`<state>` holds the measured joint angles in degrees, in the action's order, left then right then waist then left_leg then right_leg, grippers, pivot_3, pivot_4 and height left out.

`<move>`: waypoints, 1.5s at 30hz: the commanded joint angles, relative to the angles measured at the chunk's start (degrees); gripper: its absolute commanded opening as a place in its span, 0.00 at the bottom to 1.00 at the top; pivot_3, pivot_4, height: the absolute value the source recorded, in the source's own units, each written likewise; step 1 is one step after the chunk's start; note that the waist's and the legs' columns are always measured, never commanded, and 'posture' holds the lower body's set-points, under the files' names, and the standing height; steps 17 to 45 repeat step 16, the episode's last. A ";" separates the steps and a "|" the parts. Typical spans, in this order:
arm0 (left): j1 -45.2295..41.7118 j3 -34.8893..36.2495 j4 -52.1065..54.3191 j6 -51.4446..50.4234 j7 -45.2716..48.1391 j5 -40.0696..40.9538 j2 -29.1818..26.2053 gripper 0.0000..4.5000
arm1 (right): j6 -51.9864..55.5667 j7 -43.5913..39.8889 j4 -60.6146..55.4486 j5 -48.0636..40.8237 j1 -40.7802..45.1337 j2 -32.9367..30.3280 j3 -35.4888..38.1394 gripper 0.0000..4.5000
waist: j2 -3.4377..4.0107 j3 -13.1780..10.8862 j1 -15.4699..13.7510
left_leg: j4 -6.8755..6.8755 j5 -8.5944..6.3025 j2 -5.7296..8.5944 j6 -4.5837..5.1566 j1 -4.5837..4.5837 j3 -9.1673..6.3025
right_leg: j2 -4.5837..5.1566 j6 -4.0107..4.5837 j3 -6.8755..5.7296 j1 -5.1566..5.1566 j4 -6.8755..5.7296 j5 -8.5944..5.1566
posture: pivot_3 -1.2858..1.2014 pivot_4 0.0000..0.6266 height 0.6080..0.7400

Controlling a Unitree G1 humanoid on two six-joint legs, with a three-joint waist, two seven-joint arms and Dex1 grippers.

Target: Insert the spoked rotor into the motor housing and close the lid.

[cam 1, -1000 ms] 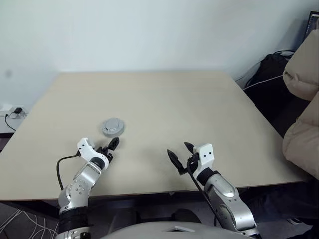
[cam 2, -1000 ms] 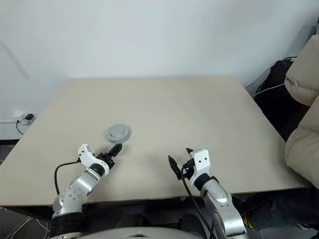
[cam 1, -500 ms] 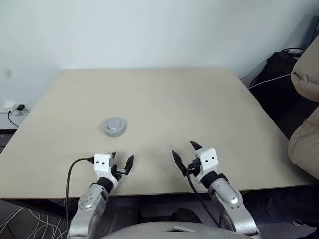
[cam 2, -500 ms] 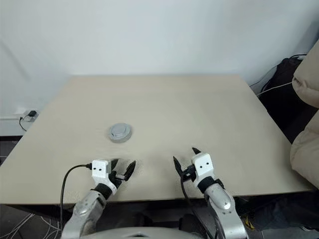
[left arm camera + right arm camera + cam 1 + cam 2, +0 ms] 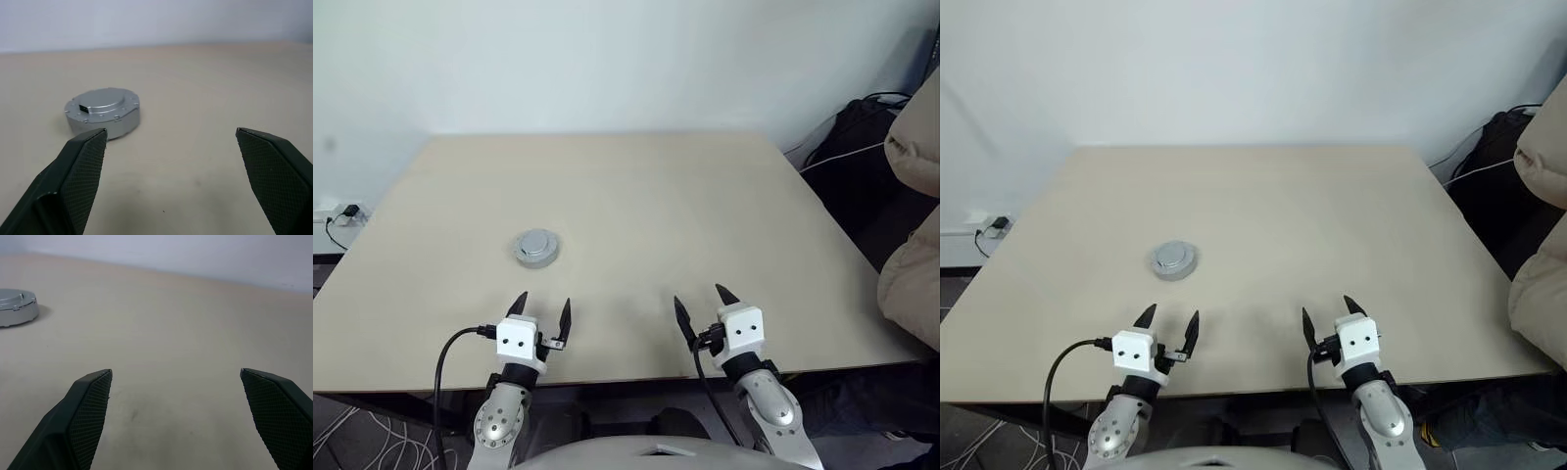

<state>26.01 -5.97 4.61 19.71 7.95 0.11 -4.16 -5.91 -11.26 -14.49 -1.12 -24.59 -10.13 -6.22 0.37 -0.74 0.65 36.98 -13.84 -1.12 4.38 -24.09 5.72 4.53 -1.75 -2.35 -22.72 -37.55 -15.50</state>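
Observation:
A round silver-grey puck lies left of the table's middle, its top the lid (image 5: 537, 248), plain grey with a raised middle and small screws round its rim (image 5: 102, 110). The spoked rotor and the motor housing are hidden; whatever lies under the lid cannot be seen. My left gripper (image 5: 544, 299) hovers over the near edge, open and empty, pointing level at the lid a hand's length ahead. My right gripper (image 5: 699, 295) is open and empty too, over the near edge right of centre. In the right wrist view the lid (image 5: 14, 306) lies far off to one side.
The beige table (image 5: 705, 206) ends just under both grippers at the front. A pale padded coat (image 5: 913, 225) hangs past the right edge, with a black bag (image 5: 847, 137) and cables behind it. A wall socket (image 5: 342, 213) sits low at the left.
My left gripper has drawn back from beside the lid to the near edge and rolled so its fingers stand side by side. My right gripper has shifted a little to the right.

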 commanded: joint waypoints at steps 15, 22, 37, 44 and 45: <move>-1.36 -0.06 1.31 3.33 -2.58 -1.45 2.08 0.99 | 0.76 -1.21 -0.82 -0.37 2.26 0.63 -0.13 1.00 | -0.17 -0.10 -0.02 | 0.09 -0.01 -0.01 0.01 0.01 0.00 | -0.01 -0.04 -0.05 0.05 -0.02 0.00 | 0.52 0.00 1.00; -1.36 -0.04 1.13 3.45 -2.61 -1.40 2.10 0.99 | 0.59 -1.38 -0.47 -0.47 2.34 0.61 0.00 1.00 | -0.17 -0.10 -0.02 | 0.09 -0.01 -0.01 0.01 0.01 0.00 | -0.01 -0.03 -0.06 0.05 -0.03 0.01 | 0.52 0.00 1.00; -1.36 -0.04 1.13 3.45 -2.61 -1.40 2.10 0.99 | 0.59 -1.38 -0.47 -0.47 2.34 0.61 0.00 1.00 | -0.17 -0.10 -0.02 | 0.09 -0.01 -0.01 0.01 0.01 0.00 | -0.01 -0.03 -0.06 0.05 -0.03 0.01 | 0.52 0.00 1.00; -1.36 -0.04 1.13 3.45 -2.61 -1.40 2.10 0.99 | 0.59 -1.38 -0.47 -0.47 2.34 0.61 0.00 1.00 | -0.17 -0.10 -0.02 | 0.09 -0.01 -0.01 0.01 0.01 0.00 | -0.01 -0.03 -0.06 0.05 -0.03 0.01 | 0.52 0.00 1.00; -1.36 -0.04 1.13 3.45 -2.61 -1.40 2.10 0.99 | 0.59 -1.38 -0.47 -0.47 2.34 0.61 0.00 1.00 | -0.17 -0.10 -0.02 | 0.09 -0.01 -0.01 0.01 0.01 0.00 | -0.01 -0.03 -0.06 0.05 -0.03 0.01 | 0.52 0.00 1.00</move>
